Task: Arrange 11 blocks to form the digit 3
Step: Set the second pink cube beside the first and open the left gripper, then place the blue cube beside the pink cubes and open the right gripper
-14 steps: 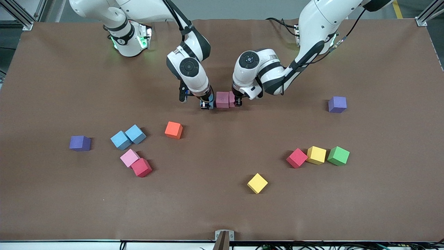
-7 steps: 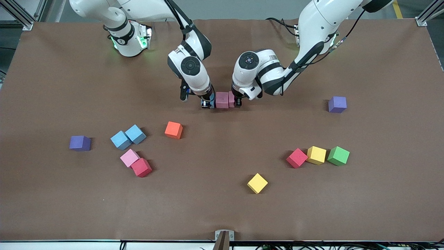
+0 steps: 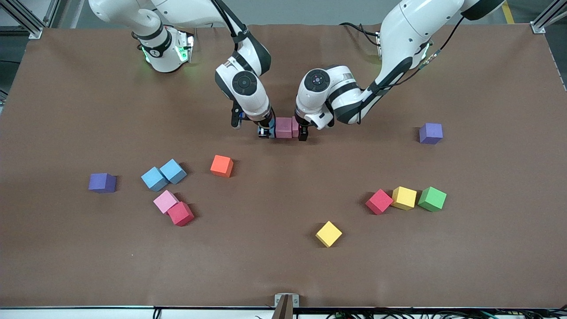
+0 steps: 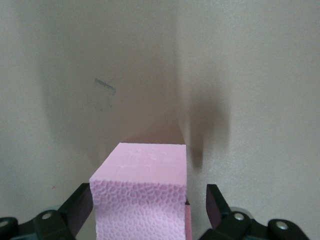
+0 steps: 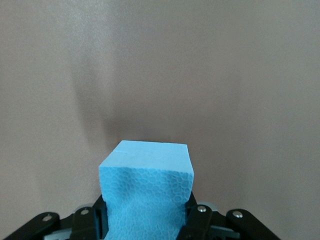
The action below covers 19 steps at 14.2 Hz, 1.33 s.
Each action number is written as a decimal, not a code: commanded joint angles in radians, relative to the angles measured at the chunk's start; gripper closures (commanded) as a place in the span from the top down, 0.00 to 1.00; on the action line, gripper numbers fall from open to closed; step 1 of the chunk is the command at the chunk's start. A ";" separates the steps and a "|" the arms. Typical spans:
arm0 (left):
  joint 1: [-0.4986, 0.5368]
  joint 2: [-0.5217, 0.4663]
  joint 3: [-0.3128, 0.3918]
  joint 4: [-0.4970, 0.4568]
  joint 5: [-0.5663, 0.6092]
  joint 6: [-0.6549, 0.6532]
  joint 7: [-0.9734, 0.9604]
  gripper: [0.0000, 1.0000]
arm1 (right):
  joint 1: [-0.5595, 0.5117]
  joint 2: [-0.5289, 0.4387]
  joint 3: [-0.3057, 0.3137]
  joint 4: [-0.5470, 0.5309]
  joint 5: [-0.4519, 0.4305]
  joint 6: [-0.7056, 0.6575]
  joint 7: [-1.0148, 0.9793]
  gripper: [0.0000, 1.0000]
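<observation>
A brown desk point(image 3: 283, 274) fills the frame, foam cubes scattered on it. At upper centre two pink cubes point(image 3: 284, 127) sit touching. The left hand point(image 3: 300, 131) straddles one pink cube point(image 4: 142, 192), fingers spread with a gap showing on one side. The right hand point(image 3: 265, 131), just beside the pair, is clamped on a light blue cube point(image 5: 146, 195). Lower in the frame lie two light blue cubes point(image 3: 163, 174), an orange one point(image 3: 221, 165), pink point(image 3: 165, 201) touching red point(image 3: 180, 213), a red-yellow-green row point(image 3: 405, 198), and a lone yellow point(image 3: 328, 233).
</observation>
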 commanded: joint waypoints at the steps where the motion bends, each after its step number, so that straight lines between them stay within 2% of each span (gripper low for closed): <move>1: -0.002 -0.026 -0.030 0.002 0.030 -0.029 -0.083 1.00 | 0.014 0.012 -0.003 0.012 0.020 0.010 0.018 0.00; 6: 0.013 -0.086 -0.088 0.026 0.024 -0.153 -0.080 1.00 | 0.016 0.019 -0.003 0.021 0.020 0.010 0.018 0.01; 9: 0.013 -0.089 -0.104 0.112 0.019 -0.289 -0.070 1.00 | 0.019 0.024 -0.003 0.030 0.020 0.010 0.018 0.03; 12: 0.013 -0.088 -0.104 0.218 0.021 -0.415 -0.011 1.00 | 0.019 0.024 -0.003 0.036 0.020 0.010 0.017 0.10; 13: 0.016 -0.083 -0.101 0.261 0.021 -0.459 0.027 1.00 | 0.019 0.024 -0.003 0.036 0.020 0.010 0.017 0.16; 14: 0.019 -0.080 -0.096 0.302 0.022 -0.496 0.066 1.00 | 0.019 0.024 -0.003 0.036 0.020 0.010 0.017 0.34; 15: 0.041 -0.076 -0.084 0.337 0.025 -0.522 0.119 1.00 | 0.019 0.024 -0.003 0.036 0.018 0.006 0.017 0.82; 16: 0.062 -0.071 -0.082 0.356 0.027 -0.527 0.164 1.00 | 0.019 0.024 -0.003 0.036 0.017 -0.005 0.017 1.00; 19: 0.095 -0.069 -0.050 0.400 0.038 -0.527 0.303 1.00 | 0.021 0.021 -0.003 0.036 0.015 -0.007 0.020 1.00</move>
